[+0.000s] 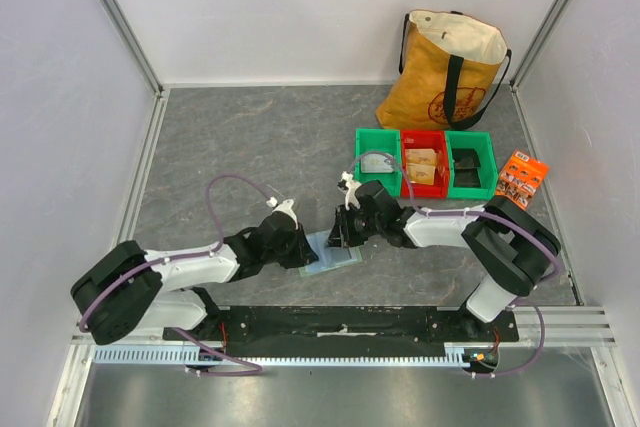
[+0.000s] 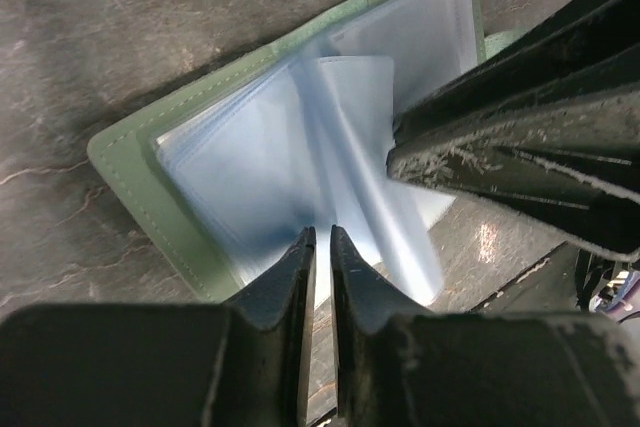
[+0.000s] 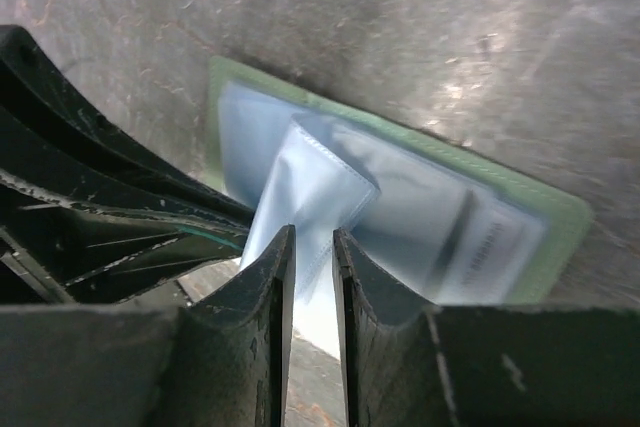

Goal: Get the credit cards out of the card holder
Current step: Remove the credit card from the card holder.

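The card holder (image 1: 335, 255) lies open on the grey table between my two grippers, pale green with light blue pocket leaves (image 2: 250, 157). In the right wrist view its green edge (image 3: 560, 209) frames the pockets, and a pale card with a dark stripe (image 3: 480, 237) shows inside one pocket. No tan-gold card shows. My right gripper (image 1: 342, 232) (image 3: 313, 237) is shut on one raised pocket leaf (image 3: 315, 182). Its fingers (image 2: 500, 147) show in the left wrist view. My left gripper (image 1: 306, 247) (image 2: 322, 234) rests on the holder's near-left part, jaws almost together with nothing clearly between them.
Three bins stand at the back right: green (image 1: 378, 159), red (image 1: 425, 165) and green (image 1: 470, 162). A tan tote bag (image 1: 450, 72) stands behind them, and an orange packet (image 1: 522, 179) lies to their right. White walls close in the table.
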Robot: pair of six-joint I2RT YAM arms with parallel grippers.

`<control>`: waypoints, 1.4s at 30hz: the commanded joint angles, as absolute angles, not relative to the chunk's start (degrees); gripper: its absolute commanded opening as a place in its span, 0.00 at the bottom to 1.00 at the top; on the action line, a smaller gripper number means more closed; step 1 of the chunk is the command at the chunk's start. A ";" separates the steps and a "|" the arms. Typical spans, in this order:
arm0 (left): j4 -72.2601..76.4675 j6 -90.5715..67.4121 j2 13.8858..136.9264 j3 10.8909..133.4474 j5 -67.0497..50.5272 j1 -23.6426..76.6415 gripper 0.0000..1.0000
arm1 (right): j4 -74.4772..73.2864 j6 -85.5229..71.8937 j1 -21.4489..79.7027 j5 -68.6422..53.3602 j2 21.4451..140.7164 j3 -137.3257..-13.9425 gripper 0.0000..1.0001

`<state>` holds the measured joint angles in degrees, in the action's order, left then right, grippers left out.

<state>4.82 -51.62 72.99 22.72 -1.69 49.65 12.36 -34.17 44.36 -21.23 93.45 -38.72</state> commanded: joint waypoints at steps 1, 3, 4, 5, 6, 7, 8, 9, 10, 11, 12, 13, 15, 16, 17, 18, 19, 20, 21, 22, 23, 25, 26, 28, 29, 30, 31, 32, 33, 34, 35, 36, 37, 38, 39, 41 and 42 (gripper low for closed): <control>-0.18 -53.70 69.54 19.52 1.22 50.45 0.19 | 15.03 -37.26 46.93 -25.93 94.92 -42.27 0.28; -0.35 -55.01 65.50 18.29 2.19 50.62 0.23 | 14.33 -37.27 48.42 -25.49 95.01 -43.94 0.28; -0.61 -55.80 63.04 17.76 2.98 50.45 0.25 | 13.89 -37.27 49.38 -25.23 95.10 -45.08 0.28; -1.22 -56.59 60.84 17.14 3.77 50.62 0.26 | 13.28 -37.00 49.92 -25.05 95.18 -46.04 0.28; -1.93 -57.12 58.21 16.44 4.65 50.62 0.27 | 12.58 -36.39 50.70 -24.53 95.45 -46.92 0.28; -2.72 -57.74 55.40 15.91 5.44 50.62 0.29 | 11.44 -35.86 51.15 -23.91 95.88 -47.98 0.28; -3.68 -58.18 53.02 15.47 6.06 50.71 0.30 | 10.29 -35.25 51.85 -23.12 96.15 -48.77 0.28; -4.47 -58.44 50.39 15.03 6.59 50.63 0.31 | 9.41 -34.64 52.38 -22.94 96.67 -49.65 0.28; -5.18 -58.62 48.36 14.68 6.85 50.63 0.32 | 8.71 -34.11 52.73 -22.68 97.11 -50.27 0.28; -5.88 -58.71 46.25 14.42 6.94 50.54 0.32 | 8.27 -34.01 52.91 -22.50 97.29 -50.53 0.28; -6.41 -58.71 44.49 14.33 6.77 50.62 0.33 | 8.17 -33.93 53.00 -21.89 97.12 -50.62 0.28; -6.94 -58.71 43.34 14.41 6.51 50.62 0.33 | 7.74 -33.40 52.91 -20.84 96.51 -50.45 0.29; -7.82 -58.71 41.93 14.85 5.37 50.62 0.36 | 5.20 -31.74 52.91 -17.59 94.32 -50.97 0.29; -8.08 -58.54 41.49 15.11 4.93 50.71 0.37 | 3.36 -30.42 52.91 -15.93 93.35 -51.41 0.30; -8.09 -58.27 41.40 15.64 4.49 50.63 0.39 | 1.86 -29.54 52.82 -14.86 92.21 -51.85 0.32; -8.09 -58.10 41.40 16.25 4.22 50.63 0.40 | 0.45 -28.57 52.65 -13.29 91.15 -51.94 0.33; -8.09 -57.92 41.74 16.69 3.96 50.62 0.41 | 0.18 -27.96 52.21 -11.79 89.40 -51.94 0.36; -8.09 -57.66 41.92 17.31 3.78 50.62 0.42 | -1.91 -27.51 51.77 -9.86 87.82 -51.33 0.38; -8.09 -57.40 42.27 18.01 3.69 50.71 0.43 | -2.37 -27.25 51.07 -8.36 86.32 -50.89 0.41; -8.09 -56.96 42.80 18.71 3.34 50.71 0.44 | -2.46 -27.16 50.28 -7.39 84.66 -49.76 0.44; -8.17 -56.52 43.15 19.68 2.99 50.63 0.45 | -2.55 -26.98 49.58 -6.69 83.33 -48.96 0.48; -8.35 -55.90 44.03 21.35 2.29 50.62 0.46 | -2.55 -26.72 48.08 -6.42 80.78 -47.56 0.56; -8.35 -55.55 44.38 21.97 2.11 50.62 0.47 | -2.46 -26.72 47.29 -6.15 79.64 -47.03 0.59; -8.26 -54.85 45.43 22.67 2.72 50.62 0.47 | -2.20 -26.46 45.80 -5.71 78.32 -45.62 0.60; -8.26 -54.76 46.31 22.76 3.25 50.62 0.47 | -2.55 -26.37 45.09 -5.97 78.40 -45.27 0.60; -8.44 -54.76 47.28 22.76 3.60 50.62 0.47 | -2.72 -26.37 44.57 -6.41 78.92 -44.92 0.60; -8.35 -54.67 48.68 22.76 4.04 50.62 0.47 | -2.90 -26.28 44.21 -6.68 79.53 -44.65 0.60; -8.44 -54.58 49.91 22.68 4.30 50.62 0.47 | -3.25 -26.28 44.03 -7.11 80.32 -44.56 0.60; -8.44 -54.58 51.31 22.59 4.48 50.62 0.46 | -3.34 -26.45 44.12 -7.55 81.20 -44.39 0.59; -8.35 -54.41 52.46 22.50 4.57 50.62 0.46 | -3.43 -26.89 44.21 -7.99 81.91 -44.21 0.59; -8.35 -54.23 53.78 22.41 4.92 50.62 0.45 | -3.25 -27.16 44.12 -8.69 82.52 -43.77 0.59; -8.35 -54.05 55.01 22.24 5.10 50.62 0.45 | -2.64 -27.68 44.21 -9.22 83.05 -43.33 0.59; -8.26 -53.79 56.32 22.15 5.27 50.62 0.45 | -2.29 -28.12 44.21 -9.58 83.49 -42.72 0.59; -8.17 -53.62 57.56 22.15 5.36 50.62 0.45 | -1.94 -28.30 44.21 -9.84 83.93 -42.37 0.59; -8.00 -53.35 58.79 22.06 5.27 50.71 0.44 | -1.59 -28.47 44.21 -10.19 84.46 -42.19 0.59; -7.56 -52.82 61.07 21.97 5.01 50.63 0.43 | -1.49 -28.48 44.30 -10.89 85.25 -42.10 0.57; -7.56 -52.65 62.22 21.97 4.84 50.62 0.43 | -1.32 -28.56 44.30 -11.33 85.95 -42.10 0.56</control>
<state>-8.71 -55.42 59.16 21.37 3.53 50.39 -2.55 -28.01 44.12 -9.26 84.53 -42.28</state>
